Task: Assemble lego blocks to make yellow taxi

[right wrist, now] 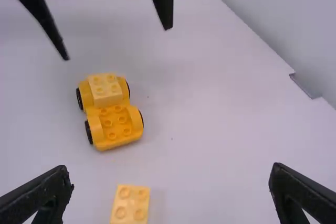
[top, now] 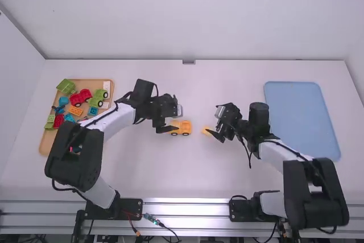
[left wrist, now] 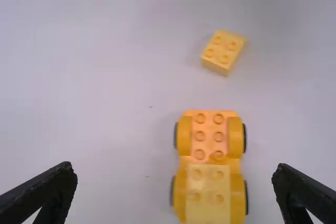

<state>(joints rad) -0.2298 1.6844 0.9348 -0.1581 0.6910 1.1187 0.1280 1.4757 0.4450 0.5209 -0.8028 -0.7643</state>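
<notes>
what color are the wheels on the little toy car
Black; the wheels show best in the right wrist view.

Two similar robot arms, with smooth white links and thick black joints.
In the high view, the left arm (top: pixel 120 116) has its black base mount (top: pixel 128 206) at seven o'clock, and the right arm (top: pixel 278 153) has its one (top: pixel 242 211) at five o'clock. Each arm carries a big block-shaped black joint (top: pixel 73 166) with rounded corners, and one thin black cable (top: pixel 291 148) runs outside along the white link. The right arm has also a cylinder-shaped black part (top: pixel 259 119) near its wrist. Both the left pincer (top: pixel 178 115) and the right pincer (top: pixel 212 119) are black; in the left wrist view, the fingers (left wrist: pixel 50 190) look wedge-shaped and matte, at eight and four o'clock.
</notes>
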